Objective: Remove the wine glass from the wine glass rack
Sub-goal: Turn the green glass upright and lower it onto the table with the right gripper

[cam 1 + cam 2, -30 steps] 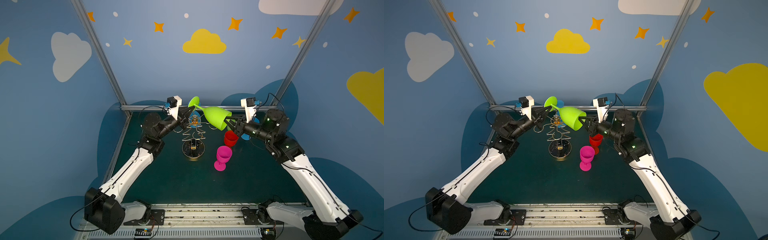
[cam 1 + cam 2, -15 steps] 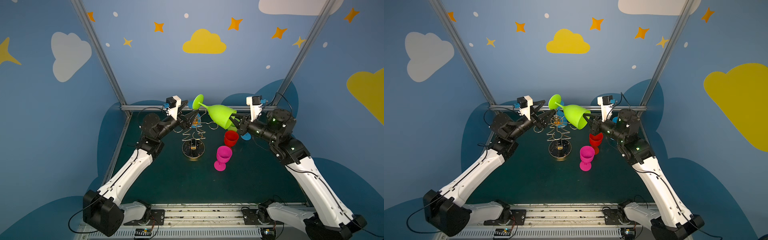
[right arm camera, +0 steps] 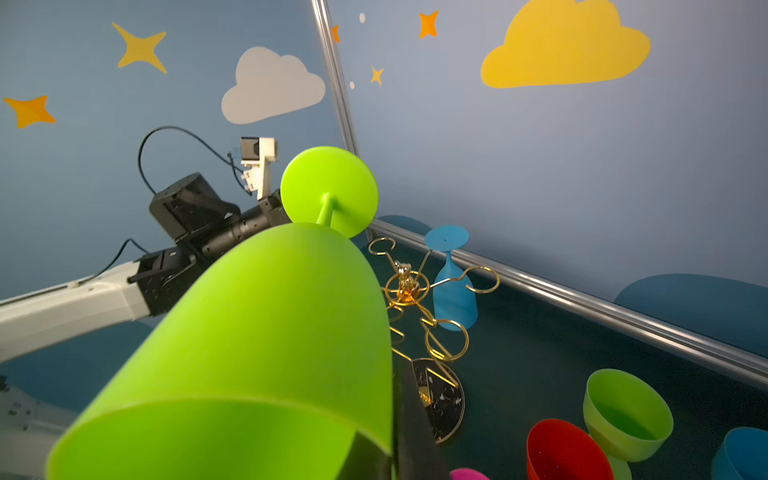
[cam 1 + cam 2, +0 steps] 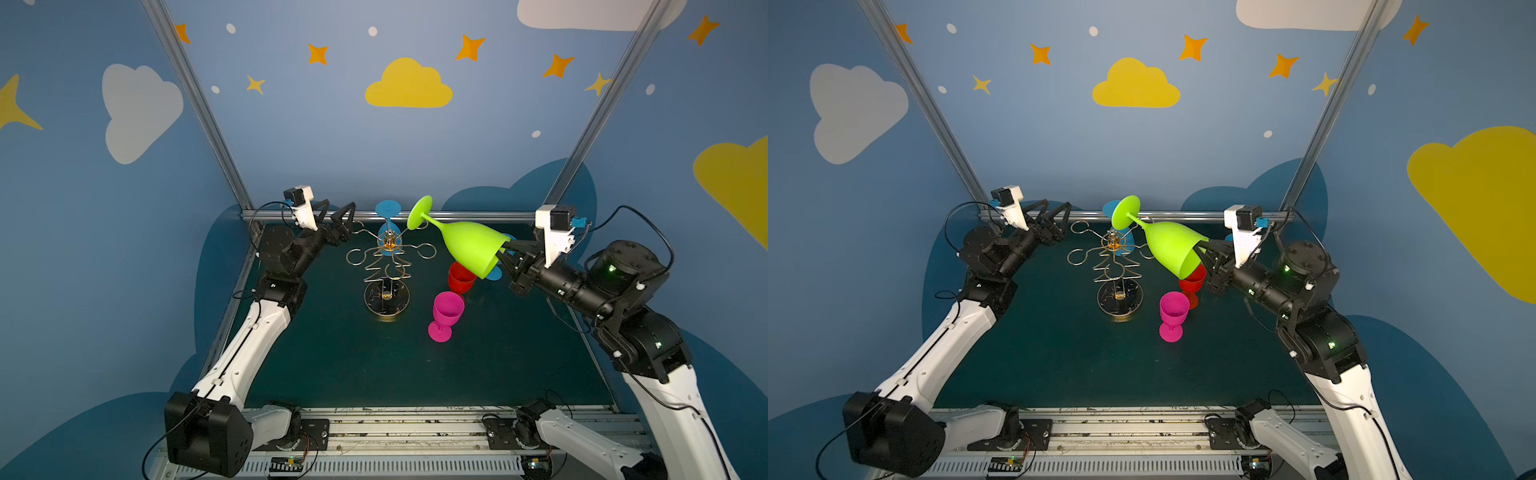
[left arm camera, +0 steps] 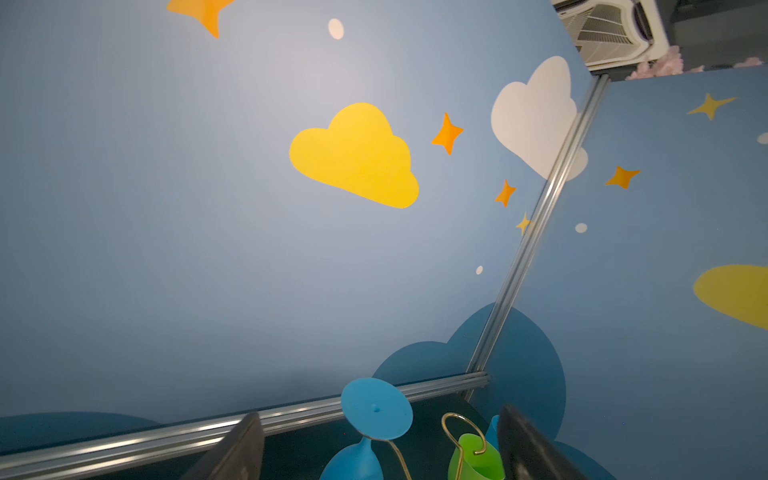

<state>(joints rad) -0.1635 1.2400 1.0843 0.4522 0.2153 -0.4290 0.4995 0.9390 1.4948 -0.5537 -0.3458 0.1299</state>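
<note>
Wine glass (image 4: 469,245), green: it is off the worktop (image 4: 415,365), tilted, with its foot toward the back wall and its bowl mouth toward my right gripper (image 4: 506,254). My right gripper is closed on the bowl rim, one finger inside the bowl and one outside, as the right wrist view shows. The wine glass hangs above the red glass (image 4: 460,277) and to the right of the wine glass rack (image 4: 390,246). In the right wrist view its foot sits above the nearest rack loop, and the stem is outside that loop.

The wine glass rack stands upright on its round base and carries one blue glass (image 4: 387,208), hung foot up and bowl down at the far side.

On the worktop, the red glass and the pink glass (image 4: 446,309) stand upright, mouths up, near each other. The right wrist view adds a green cup (image 3: 627,411) and a blue cup (image 3: 744,453) beside the red glass.

My left gripper (image 4: 334,216) hovers left of the rack with its jaws wide apart, holding nothing.
</note>
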